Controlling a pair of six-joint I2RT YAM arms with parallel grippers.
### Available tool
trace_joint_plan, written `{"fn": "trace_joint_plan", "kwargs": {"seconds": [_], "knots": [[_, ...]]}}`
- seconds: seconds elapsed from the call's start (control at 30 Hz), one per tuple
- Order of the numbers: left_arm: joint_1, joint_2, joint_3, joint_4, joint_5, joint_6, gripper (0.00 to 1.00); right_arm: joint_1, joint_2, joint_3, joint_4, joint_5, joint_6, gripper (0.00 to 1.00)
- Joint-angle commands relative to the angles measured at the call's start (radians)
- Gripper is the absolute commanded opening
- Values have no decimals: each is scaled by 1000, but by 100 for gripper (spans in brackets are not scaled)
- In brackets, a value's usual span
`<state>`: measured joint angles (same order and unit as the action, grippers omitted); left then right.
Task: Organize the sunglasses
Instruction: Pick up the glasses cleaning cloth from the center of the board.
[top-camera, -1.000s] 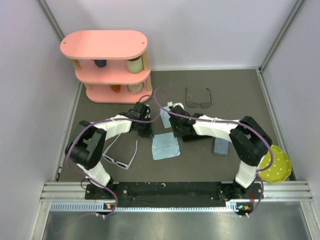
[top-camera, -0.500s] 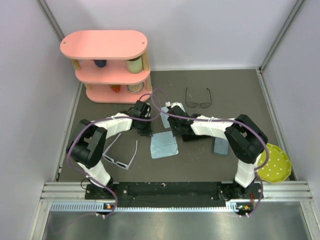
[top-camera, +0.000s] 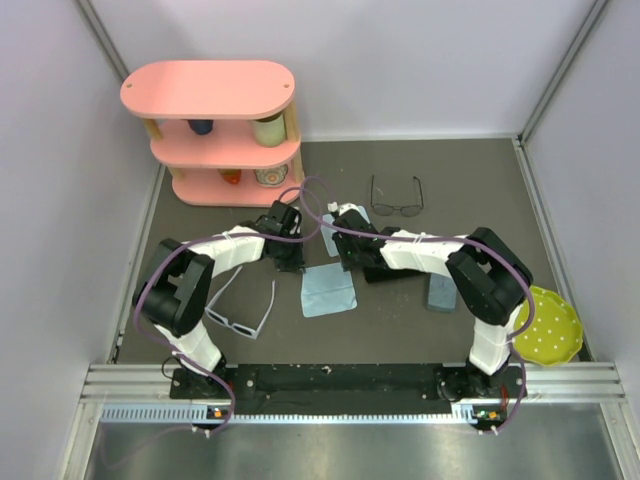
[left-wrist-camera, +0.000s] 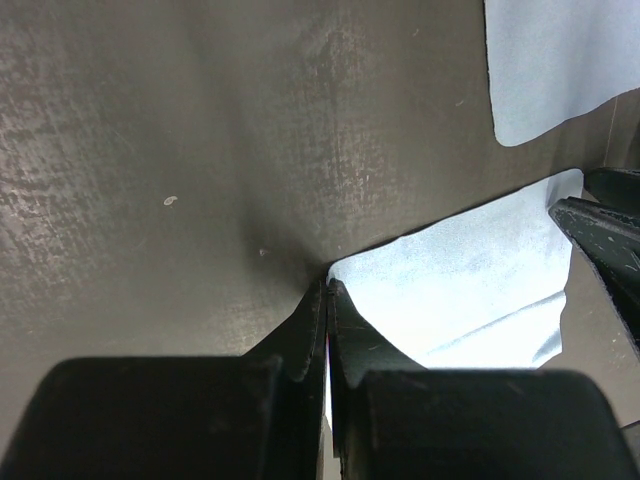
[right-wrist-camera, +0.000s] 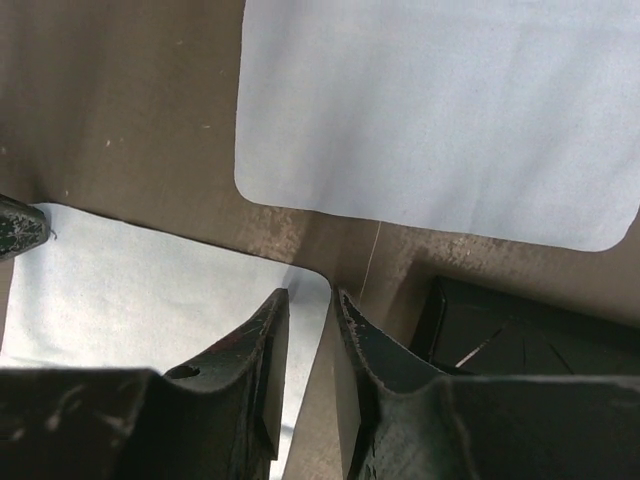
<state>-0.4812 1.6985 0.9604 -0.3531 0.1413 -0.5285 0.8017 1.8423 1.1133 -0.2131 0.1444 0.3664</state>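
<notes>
**Change:** R arm has crept left toward the L arm over the last sec. The near cloth (top-camera: 330, 292) has slid slightly left with it. Both sunglasses are unmoved.

**Grippers:** The left gripper (left-wrist-camera: 328, 290) is clamped tight. Its tips sit on one far corner of the near cloth, and a sliver of blue shows between the fingers, so it's judged to be pinching that corner. The right gripper (right-wrist-camera: 310, 295) is nearly closed with a narrow gap left. It straddles the opposite far corner and isn't gripping yet.

**Task items:** The white pair (top-camera: 238, 324) lies near-left on the mat (top-camera: 480, 200), beside the L arm. The wire pair (top-camera: 384, 209) lies at far centre, well apart from both grippers.

**Meaning:** This looks like cloth prep, i.e. spreading or shifting it. Neither pair has been handled.

**Materials:**
- Cloths are thin, limp, matte and pale blue, w/ rounded corners. The far cloth (right-wrist-camera: 430, 110) lies flat.
- The mat is dark, scuffed and soft, and lies flat at the L tips.
- The white frame is thick, glossy plastic. The wire frame is slender, w/ roundish lenses.
- The black case (right-wrist-camera: 510, 340) is hard-edged and sits just beside the R fingers.
</notes>
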Motion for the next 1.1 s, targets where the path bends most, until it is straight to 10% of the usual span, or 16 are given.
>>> {"fn": "trace_joint_plan", "kwargs": {"seconds": [0.0,0.3,1.07], "knots": [[1,27,12,-7,-8,12,1,-4,35,28,41,-35,2,22],[3,30,18,-6,-3,16,1,-4,43,42,21,-32,6,0],[27,-8,83,-58,18,130,0,-7,-78,36,12,-26,12,0]]}}
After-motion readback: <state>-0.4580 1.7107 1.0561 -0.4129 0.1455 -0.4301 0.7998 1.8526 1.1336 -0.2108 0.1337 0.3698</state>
